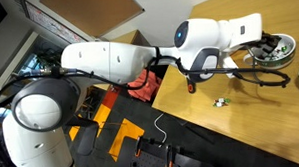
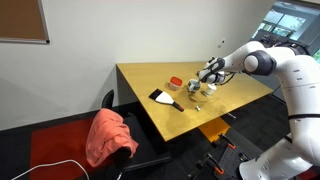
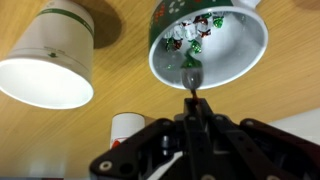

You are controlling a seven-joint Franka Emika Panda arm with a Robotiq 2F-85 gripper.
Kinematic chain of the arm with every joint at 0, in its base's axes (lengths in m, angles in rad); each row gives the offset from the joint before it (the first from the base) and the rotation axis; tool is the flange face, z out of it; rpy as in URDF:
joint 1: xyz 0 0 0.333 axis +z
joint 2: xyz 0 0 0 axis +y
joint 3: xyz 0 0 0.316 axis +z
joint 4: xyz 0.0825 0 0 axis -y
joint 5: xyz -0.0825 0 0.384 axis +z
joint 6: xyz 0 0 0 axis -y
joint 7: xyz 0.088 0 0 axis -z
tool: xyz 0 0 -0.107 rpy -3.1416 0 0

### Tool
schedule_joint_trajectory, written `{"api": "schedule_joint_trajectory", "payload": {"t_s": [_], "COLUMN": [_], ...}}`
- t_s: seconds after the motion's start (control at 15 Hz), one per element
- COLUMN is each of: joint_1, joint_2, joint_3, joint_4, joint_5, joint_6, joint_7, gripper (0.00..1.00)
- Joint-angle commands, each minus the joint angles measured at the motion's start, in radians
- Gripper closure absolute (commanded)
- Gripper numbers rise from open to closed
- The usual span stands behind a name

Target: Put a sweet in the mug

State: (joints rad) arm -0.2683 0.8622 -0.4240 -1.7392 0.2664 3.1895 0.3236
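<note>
The mug (image 3: pixel 238 50) is wide and bowl-like, white inside with a green patterned outside, and holds several small wrapped sweets (image 3: pixel 186 36). It also shows in both exterior views (image 1: pixel 277 53) (image 2: pixel 209 89). My gripper (image 3: pixel 192 88) hangs just above the mug's near rim. Its fingers are pressed together on a tiny pale green and silvery sweet (image 3: pixel 190 74) at their tips. The gripper also shows in both exterior views (image 1: pixel 256 52) (image 2: pixel 208 76). Another sweet (image 1: pixel 219 102) lies loose on the wooden table.
A plain white cup (image 3: pixel 48 62) with no handle stands right of the mug. A flat red round container (image 2: pixel 176 82) and a black object (image 2: pixel 161 97) lie further along the table (image 2: pixel 150 75). An orange cloth (image 2: pixel 108 135) lies on a chair by the table edge.
</note>
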Motion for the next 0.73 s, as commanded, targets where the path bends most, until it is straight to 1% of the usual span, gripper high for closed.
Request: {"api": "schedule_joint_trajectory", "payload": {"t_s": [0.0, 0.13, 0.27, 0.47, 0.53, 0.67], "joint_1": [-0.008, 0.001, 0.013, 0.027, 0.028, 0.04], "joint_2": [0.046, 0.047, 0.023, -0.018, -0.029, -0.044], "joint_3": [-0.008, -0.022, -0.035, -0.043, -0.041, -0.048], "joint_4": [0.076, 0.083, 0.063, 0.022, 0.015, 0.005], "joint_5": [0.021, 0.021, 0.017, 0.01, 0.011, 0.013], "joint_6": [-0.019, -0.044, -0.066, -0.047, -0.042, -0.04], "joint_7": [0.01, 0.012, 0.009, -0.002, -0.003, 0.002], "gripper": [0.6, 0.44, 0.31, 0.07, 0.01, 0.0]}}
